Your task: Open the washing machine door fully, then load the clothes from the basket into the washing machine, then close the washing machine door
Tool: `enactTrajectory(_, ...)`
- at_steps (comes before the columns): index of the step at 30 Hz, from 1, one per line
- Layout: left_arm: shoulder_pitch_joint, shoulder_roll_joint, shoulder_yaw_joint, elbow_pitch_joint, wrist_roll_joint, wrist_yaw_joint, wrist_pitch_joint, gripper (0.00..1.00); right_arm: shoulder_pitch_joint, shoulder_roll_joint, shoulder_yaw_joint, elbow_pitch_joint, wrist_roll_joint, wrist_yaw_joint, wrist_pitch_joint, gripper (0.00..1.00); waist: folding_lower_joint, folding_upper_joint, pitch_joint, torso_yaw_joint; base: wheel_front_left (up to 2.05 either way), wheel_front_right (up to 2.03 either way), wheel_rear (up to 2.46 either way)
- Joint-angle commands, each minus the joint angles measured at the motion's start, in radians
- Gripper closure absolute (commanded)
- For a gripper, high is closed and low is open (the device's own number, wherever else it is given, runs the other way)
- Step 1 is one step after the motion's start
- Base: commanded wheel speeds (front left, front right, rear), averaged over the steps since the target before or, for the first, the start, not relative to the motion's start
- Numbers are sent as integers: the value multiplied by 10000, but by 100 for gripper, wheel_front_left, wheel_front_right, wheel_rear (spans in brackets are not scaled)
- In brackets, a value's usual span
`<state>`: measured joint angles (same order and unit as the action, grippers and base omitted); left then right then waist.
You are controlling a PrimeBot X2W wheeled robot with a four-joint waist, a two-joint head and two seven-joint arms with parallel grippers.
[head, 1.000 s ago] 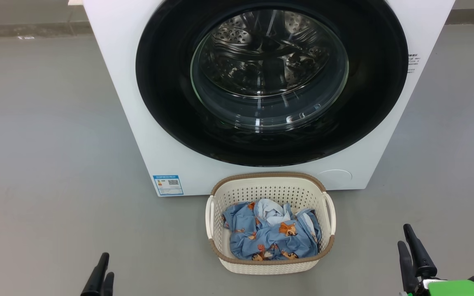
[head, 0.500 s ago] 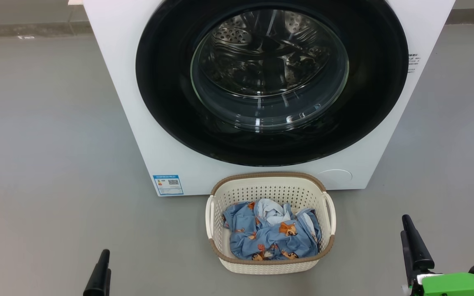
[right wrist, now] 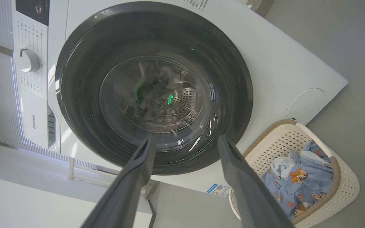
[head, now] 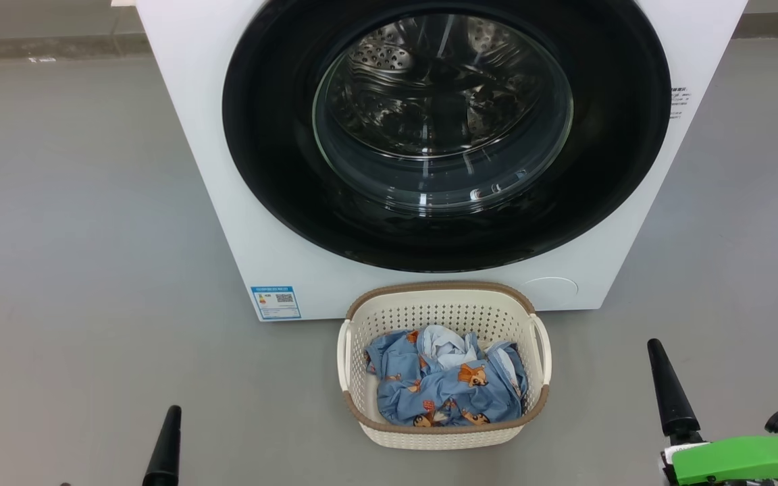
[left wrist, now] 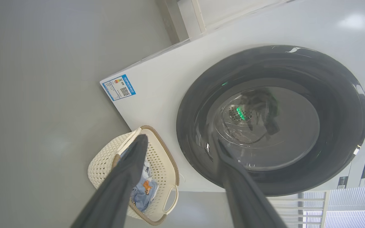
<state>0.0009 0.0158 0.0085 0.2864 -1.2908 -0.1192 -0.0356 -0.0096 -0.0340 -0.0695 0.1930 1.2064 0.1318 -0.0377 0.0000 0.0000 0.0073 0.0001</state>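
The white washing machine (head: 213,169) stands ahead with its round black washing machine door (head: 274,169) flat against the front, steel drum visible through the glass. The cream basket (head: 443,291) sits on the floor right before it, holding the light blue clothes (head: 443,395) with orange animals and a bit of white cloth. My left gripper (head: 173,412) hangs low at the left of the basket; in the left wrist view its fingers (left wrist: 128,167) stand apart, open and empty. My right gripper (head: 652,345) is low to the basket's right, open and empty, its fingers (right wrist: 138,167) framing the door (right wrist: 84,95).
Grey floor (head: 78,270) spreads on both sides of the machine. A blue label (head: 275,302) and a round white cover (head: 551,290) mark the lower front. The control panel with a knob (right wrist: 27,60) shows in the right wrist view.
My right gripper has risen a little and turned, so its two fingers now line up as one. The left gripper has turned the same way. Door, basket and clothes are unmoved.
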Motion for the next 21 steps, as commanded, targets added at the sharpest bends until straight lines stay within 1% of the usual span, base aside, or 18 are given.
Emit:
enactTrajectory(1, -102, 165, 104, -327, 371, -60, -118, 0, -161, -139, 228, -403, -408, -5, -113, 0, 0, 0, 2, 0, 0, 0, 0)
enactTrajectory(21, 37, 214, -15, -690, 4004, -76, -707, 0, -130, -564, 807, -965, -3488, -7, -697, 0, 0, 0, 40, -14, 0, 0, 0)
